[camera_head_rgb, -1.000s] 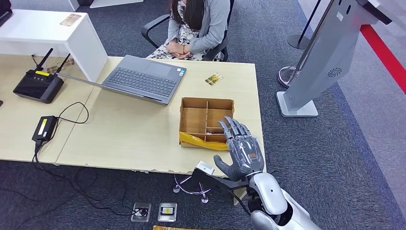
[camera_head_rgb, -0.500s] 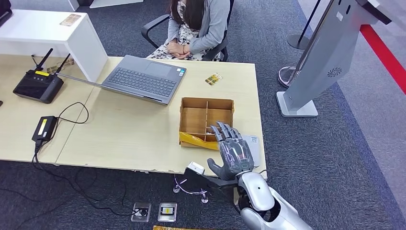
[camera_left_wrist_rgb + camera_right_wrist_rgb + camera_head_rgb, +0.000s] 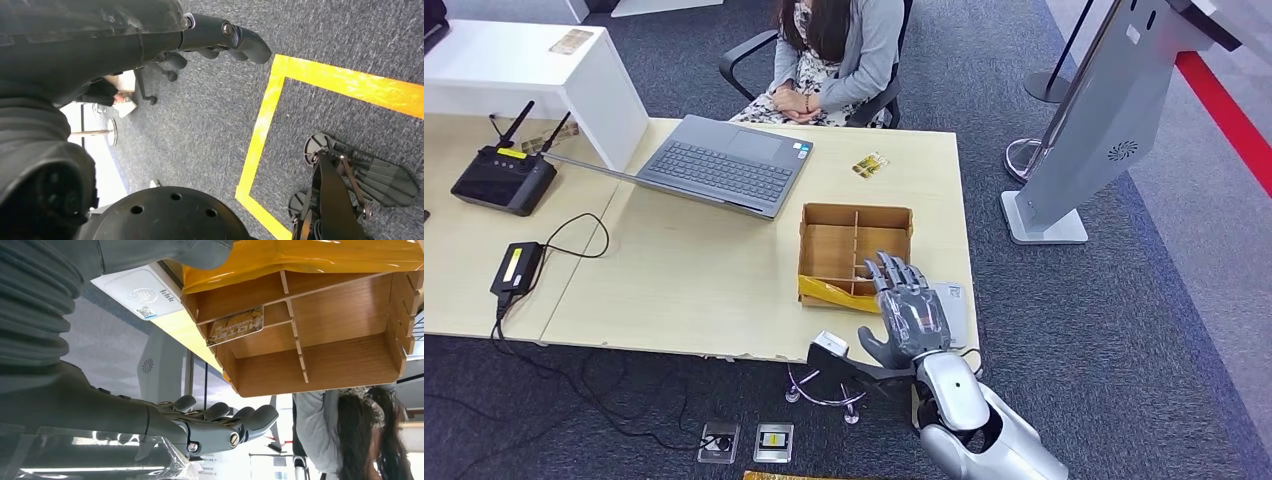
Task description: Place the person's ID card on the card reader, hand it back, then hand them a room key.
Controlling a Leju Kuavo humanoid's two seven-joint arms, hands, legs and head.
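The right robot hand point(image 3: 911, 312) hovered flat over the near right corner of the light wooden tabletop point(image 3: 704, 270), fingers spread wide and holding nothing. At its 3 o'clock lay the white flat card reader point(image 3: 954, 305); at its 12 o'clock stood the compartmented wooden box point(image 3: 854, 245), with a yellow printed card point(image 3: 235, 326) in one compartment. A small gold card point(image 3: 870, 165) lay well apart at 12 o'clock, near the seated person point(image 3: 834, 50). Recommended: keep fingers apart, descend slowly, avoid the box wall. The left robot hand point(image 3: 225, 40) hung above the carpet, apparently holding nothing; how far open cannot be determined.
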